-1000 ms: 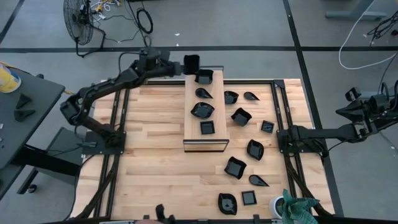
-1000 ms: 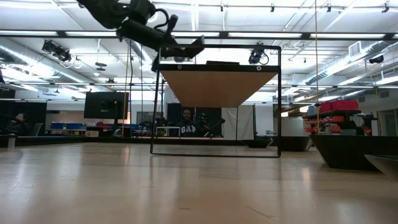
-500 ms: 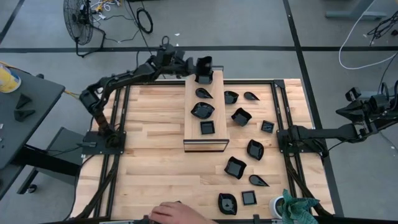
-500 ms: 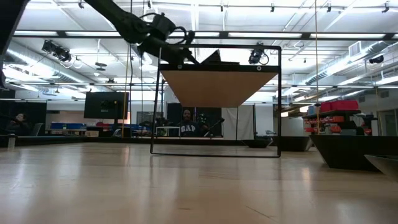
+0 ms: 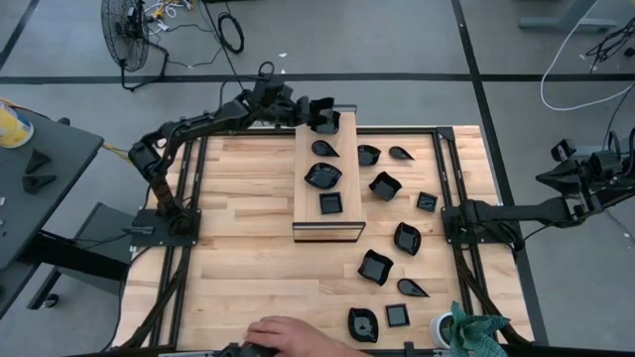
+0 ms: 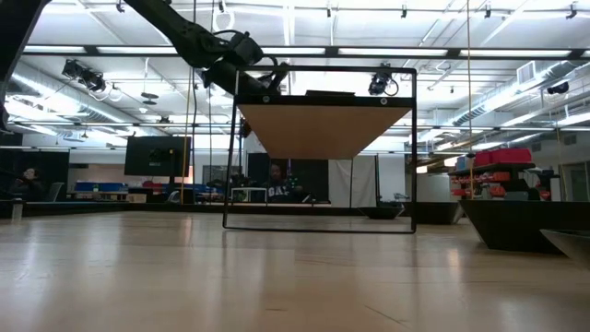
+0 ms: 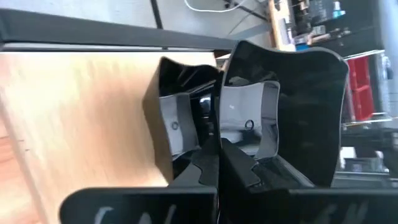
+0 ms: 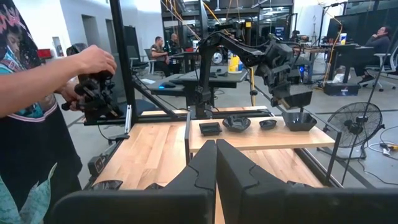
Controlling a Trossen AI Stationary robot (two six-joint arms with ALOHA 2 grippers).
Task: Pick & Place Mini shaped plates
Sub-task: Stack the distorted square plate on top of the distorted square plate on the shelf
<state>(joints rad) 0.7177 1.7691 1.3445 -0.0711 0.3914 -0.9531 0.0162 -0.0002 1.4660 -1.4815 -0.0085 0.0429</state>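
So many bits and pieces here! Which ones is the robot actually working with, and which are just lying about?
Part of the job:
- small glossy black dishes scattered on the table
- black dish held in the left gripper
- long light wooden board, with four dishes on it

Just lying about:
- round black floor fan
- white cable
- green plant in a white pot

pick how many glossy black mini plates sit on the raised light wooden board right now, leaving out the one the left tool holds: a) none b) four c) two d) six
b, since the high view shows four glossy black mini plates in a row on the raised light wooden board, while the left tool grips a fifth over its far end.
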